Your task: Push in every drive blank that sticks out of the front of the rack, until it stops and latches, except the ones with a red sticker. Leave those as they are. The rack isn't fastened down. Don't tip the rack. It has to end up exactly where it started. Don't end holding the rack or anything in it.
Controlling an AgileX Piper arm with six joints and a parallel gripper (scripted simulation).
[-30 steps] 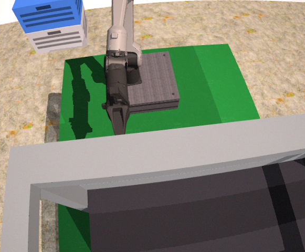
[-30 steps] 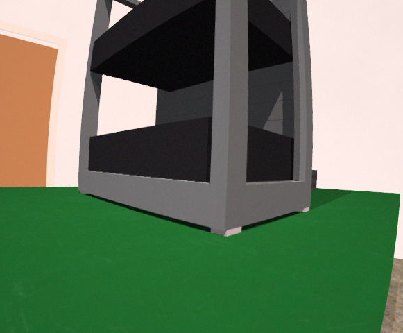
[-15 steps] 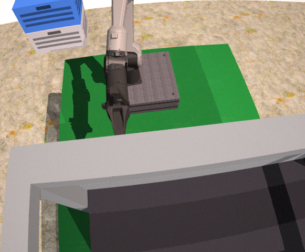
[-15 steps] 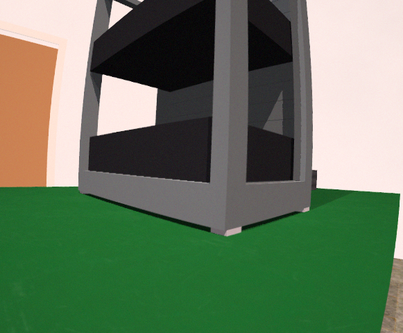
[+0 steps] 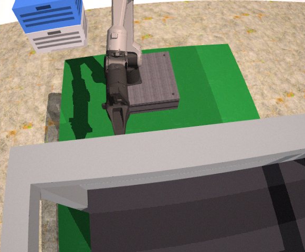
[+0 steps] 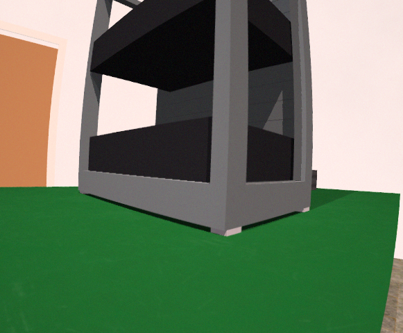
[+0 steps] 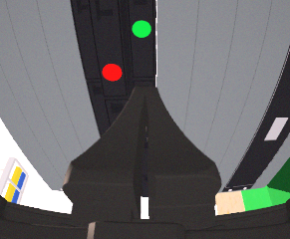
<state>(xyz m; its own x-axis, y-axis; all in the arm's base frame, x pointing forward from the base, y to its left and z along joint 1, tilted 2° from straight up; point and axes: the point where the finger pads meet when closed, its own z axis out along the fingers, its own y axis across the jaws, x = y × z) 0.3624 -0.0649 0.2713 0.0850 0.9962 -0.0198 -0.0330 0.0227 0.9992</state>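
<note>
The grey open-framed rack (image 6: 226,150) is standing upright on the green mat (image 6: 158,272), resting on small pale feet. In its front face, two dark drive blanks are sitting side by side: one (image 7: 104,67) is carrying a red sticker (image 7: 112,72), the other (image 7: 143,34) a green sticker (image 7: 141,28).
</note>
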